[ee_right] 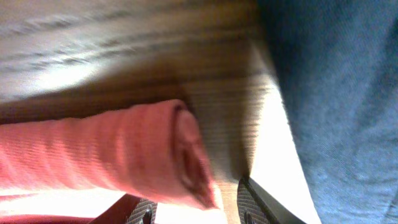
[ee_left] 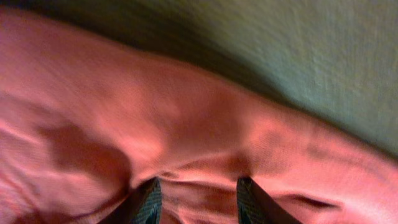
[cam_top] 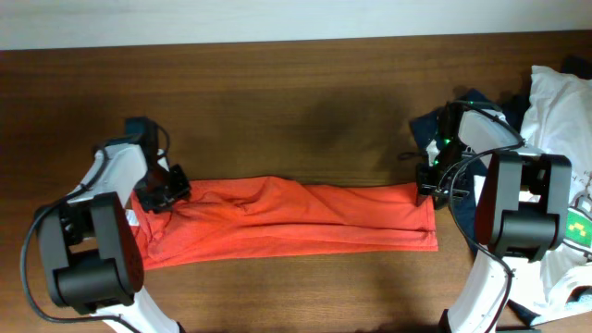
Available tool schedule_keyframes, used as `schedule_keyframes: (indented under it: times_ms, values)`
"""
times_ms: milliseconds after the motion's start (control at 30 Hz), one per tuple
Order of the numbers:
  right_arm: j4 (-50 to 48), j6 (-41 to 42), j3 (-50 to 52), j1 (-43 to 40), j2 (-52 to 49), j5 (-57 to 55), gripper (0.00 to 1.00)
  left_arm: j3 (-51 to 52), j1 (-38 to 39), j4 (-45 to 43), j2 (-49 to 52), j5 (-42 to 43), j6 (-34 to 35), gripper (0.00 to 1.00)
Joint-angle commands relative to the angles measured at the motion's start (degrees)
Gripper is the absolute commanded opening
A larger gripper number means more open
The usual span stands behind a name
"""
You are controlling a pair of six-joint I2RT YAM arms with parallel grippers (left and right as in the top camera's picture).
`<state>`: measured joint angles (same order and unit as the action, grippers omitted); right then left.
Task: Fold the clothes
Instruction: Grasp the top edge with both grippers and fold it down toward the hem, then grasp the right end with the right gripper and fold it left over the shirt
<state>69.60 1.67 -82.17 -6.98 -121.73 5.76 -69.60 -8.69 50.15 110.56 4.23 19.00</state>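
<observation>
The orange-red T-shirt lies folded into a long band across the table, with no lettering showing. My left gripper sits at the band's upper left end. In the left wrist view its fingers are spread apart, pressing into wrinkled red cloth. My right gripper is at the band's upper right corner. In the right wrist view its fingers are apart, with the folded cloth edge lying just in front of them.
A dark navy garment lies behind the right gripper and fills the right side of the right wrist view. A white shirt with a green patch lies at the far right. The wooden table extends behind the band.
</observation>
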Motion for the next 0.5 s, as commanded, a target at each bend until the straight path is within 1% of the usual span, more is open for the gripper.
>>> schedule_keyframes:
  times_ms: [0, 33, 67, 100, 167, 233, 267, 300, 333, 433, 467]
  values:
    - [-3.67, -2.43, 0.96, 0.24, -1.84, 7.28, 0.39, 1.25, -5.14, -6.03, 2.19, 0.22, 0.74, 0.43]
    - [-3.69, -3.02, 0.96, 0.22, -1.84, 8.24, 0.36, -0.37, -5.53, -5.73, 2.16, 0.96, -0.13, 0.44]
    - [-3.65, -4.28, 0.96, 0.22, -1.84, 9.51, 0.36, -2.47, -5.51, -4.31, 2.1, 0.94, -1.73, 0.44]
    - [-3.45, -6.91, 0.96, 0.22, -1.84, 12.55, 0.36, -5.31, -5.51, -1.07, 1.77, 0.94, -1.99, 0.44]
    - [-3.52, -7.45, 0.96, 0.22, -1.84, 13.03, 0.36, -12.33, -5.53, 7.26, -0.66, 0.94, -2.01, 0.44]
    - [-3.58, -7.43, 1.11, 0.28, -1.84, 12.61, 0.36, -15.58, -5.46, 11.34, -4.92, 0.96, -1.95, 0.45]
    - [-2.51, -6.97, 1.29, 0.26, -1.84, 9.35, 0.37, -15.58, -5.46, 12.72, -6.78, 0.94, -1.97, 0.45]
    - [-0.94, -2.51, 1.36, 0.22, -1.84, 2.64, 0.37, -15.58, -5.46, 14.53, -7.69, 0.94, -1.95, 0.45]
    - [0.26, -0.28, 1.36, 0.07, -1.84, -0.09, 0.37, -15.58, -5.46, 16.5, -7.8, 0.94, -1.97, 0.45]
    - [3.69, -0.98, 1.84, 0.02, -1.84, 0.04, 0.38, -15.56, -5.46, 18.08, -7.78, 0.92, -1.97, 0.46]
    - [3.48, -1.09, 2.8, 0.55, -1.84, 1.84, 0.38, -15.56, -5.46, 18.05, -7.78, 0.9, -1.97, 0.49]
